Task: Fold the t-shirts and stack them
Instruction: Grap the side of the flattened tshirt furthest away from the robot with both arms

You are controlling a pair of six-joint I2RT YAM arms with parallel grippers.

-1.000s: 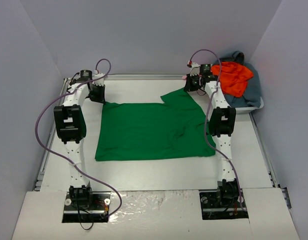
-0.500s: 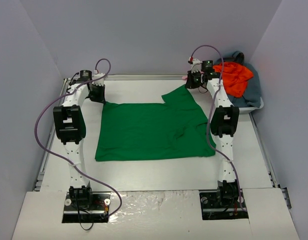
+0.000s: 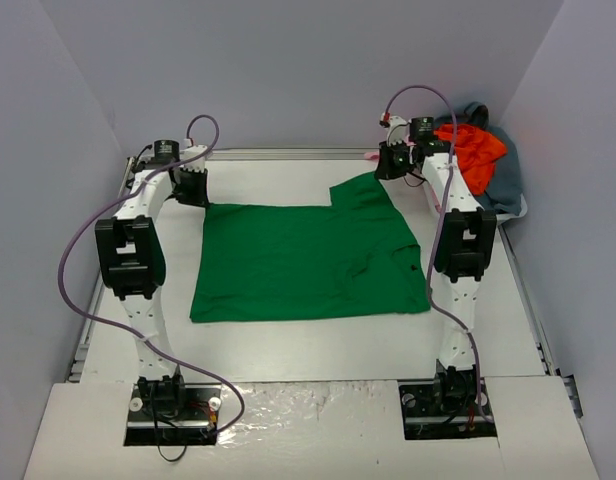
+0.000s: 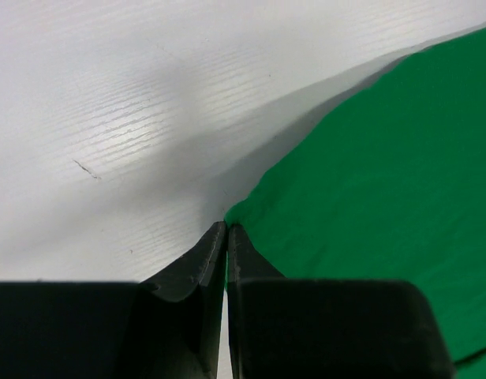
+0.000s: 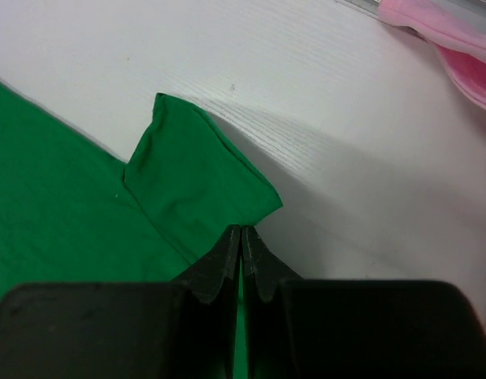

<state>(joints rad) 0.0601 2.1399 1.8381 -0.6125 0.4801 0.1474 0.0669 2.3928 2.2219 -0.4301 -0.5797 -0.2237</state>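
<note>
Reaching out across the table [image 3: 308, 345], both arms stretch to the far edge of the green shirt [image 3: 308, 260], forearms angled down and wrists dipped to the cloth. The left gripper [image 3: 193, 188] sits at the shirt's far left corner, its jaws clenched on the very tip of the cloth [image 4: 226, 229]. The right gripper [image 3: 391, 165] sits at the far right corner, jaws pinched on the hem of the sleeve [image 5: 241, 231].

Beyond the shirt's far right corner stands a tub [image 3: 516, 212] heaped with an orange shirt [image 3: 473, 150] and a grey shirt [image 3: 503, 180]. A pink cloth [image 5: 456, 31] lies just past the sleeve.

Between the arms, the green shirt lies spread flat as a rough rectangle, smooth but for a few creases near its right side. Its sleeve juts out at the far right.
</note>
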